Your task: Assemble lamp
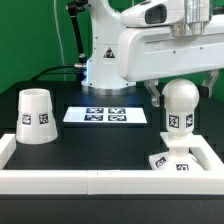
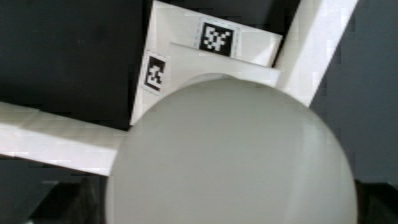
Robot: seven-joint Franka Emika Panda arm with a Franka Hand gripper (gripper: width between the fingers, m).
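The bulb point(image 1: 178, 100) is at about 3 o'clock in the exterior view. It is right over the base point(image 1: 170, 162), which sits at about 5 o'clock, close to the white wall point(image 1: 90, 181) at the edge of the tabletop point(image 1: 100, 145). The bottom of the bulb looks like it meets the base, but I cannot tell if it is all the way in.

The jaws hang down on both sides of the bulb. In the wrist view the bulb fills the lower middle of the picture, and they show on both sides of it. But I cannot tell if they are squeezing the bulb or just standing around it.

What could go wrong? The bulb is round and smooth, so it could slip or tip in the jaws. If it goes in crooked, it may jam or not hold. The base is small and loose. A push or a twist could make it slide or spin instead of staying put. If the jaws have let go too soon, the bulb may fall and roll away.

The shade point(image 1: 37, 115) stands at 9 o'clock, well apart, so I think it is safe. The marker board point(image 1: 107, 115) lies flat near the middle
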